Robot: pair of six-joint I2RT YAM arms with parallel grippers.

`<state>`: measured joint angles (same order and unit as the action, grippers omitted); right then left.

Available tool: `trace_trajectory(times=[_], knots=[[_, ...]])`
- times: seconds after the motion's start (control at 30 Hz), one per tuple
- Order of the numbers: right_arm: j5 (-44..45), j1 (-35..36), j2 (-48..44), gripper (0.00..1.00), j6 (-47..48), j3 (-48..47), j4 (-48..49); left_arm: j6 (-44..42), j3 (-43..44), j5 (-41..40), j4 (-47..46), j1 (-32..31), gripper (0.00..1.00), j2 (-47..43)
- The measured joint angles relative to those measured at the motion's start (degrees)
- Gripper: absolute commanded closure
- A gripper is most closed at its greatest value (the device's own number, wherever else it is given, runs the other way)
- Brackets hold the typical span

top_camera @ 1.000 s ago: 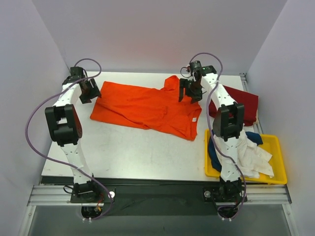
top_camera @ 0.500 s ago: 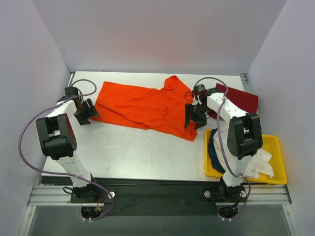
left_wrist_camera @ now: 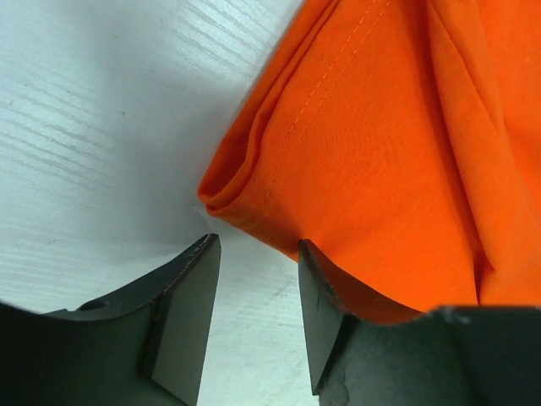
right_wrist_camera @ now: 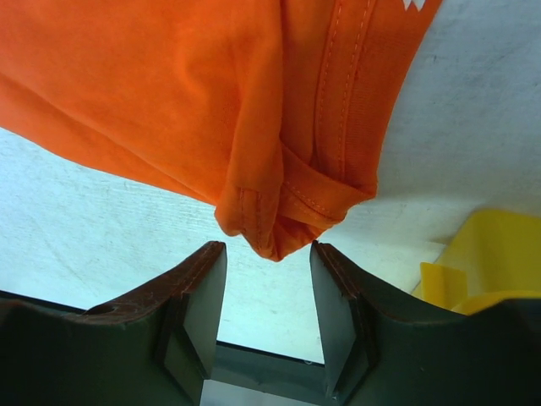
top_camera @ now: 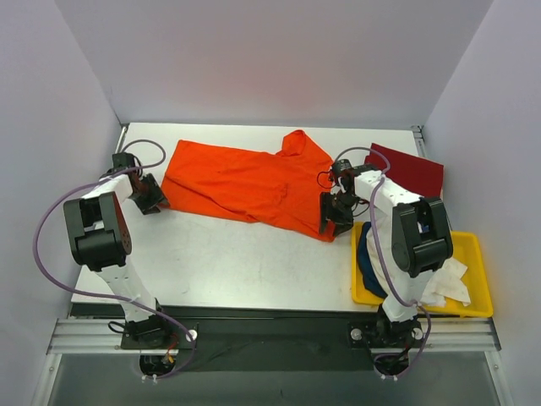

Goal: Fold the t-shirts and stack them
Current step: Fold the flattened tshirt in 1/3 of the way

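The left gripper (left_wrist_camera: pixel 254 254) is open and empty. Its jaws sit either side of the orange t-shirt's (left_wrist_camera: pixel 380 144) near left corner, a doubled-over fold lying just ahead of the gap. A second ago it hung further back along that left edge; it has since slid nearer and lower. The right gripper (right_wrist_camera: pixel 266 254) is also open with nothing held, and the shirt's near right hem corner reaches the mouth of its jaws. It has come down from beside the shirt's far sleeve. The shirt lies spread and rumpled on the counter (top_camera: pixel 237 262), much as it lay before. Both arms look lined up to pinch a corner each, probably to straighten it. The dark red t-shirt (top_camera: pixel 414 173) lies just right of the orange one.
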<state>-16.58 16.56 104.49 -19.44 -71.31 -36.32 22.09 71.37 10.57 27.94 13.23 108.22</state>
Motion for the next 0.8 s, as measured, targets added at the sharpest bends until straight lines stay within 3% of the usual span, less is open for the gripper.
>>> trace_trajectory(times=[0.43, 0.53, 0.7, 0.8], knots=[[0.0, 0.0, 0.07, 0.73, 0.24, 1.9, 1.55, 0.28, 0.63, 0.37, -1.4, 0.0, 0.67, 1.75], [0.0, 0.0, 0.44, 0.82, 0.44, 1.92, 1.79, 0.39, 1.14, 0.46, -1.64, 0.0, 0.75, 2.32], [0.0, 0.0, 1.31, 1.0, 1.14, 2.16, 2.1, 0.98, 2.34, 0.87, -1.7, 0.0, 1.0, 3.56], [-0.02, -0.02, 1.31, 1.0, 1.49, 2.21, 2.16, 1.09, 3.13, 1.29, -1.79, 0.0, 1.0, 4.15]])
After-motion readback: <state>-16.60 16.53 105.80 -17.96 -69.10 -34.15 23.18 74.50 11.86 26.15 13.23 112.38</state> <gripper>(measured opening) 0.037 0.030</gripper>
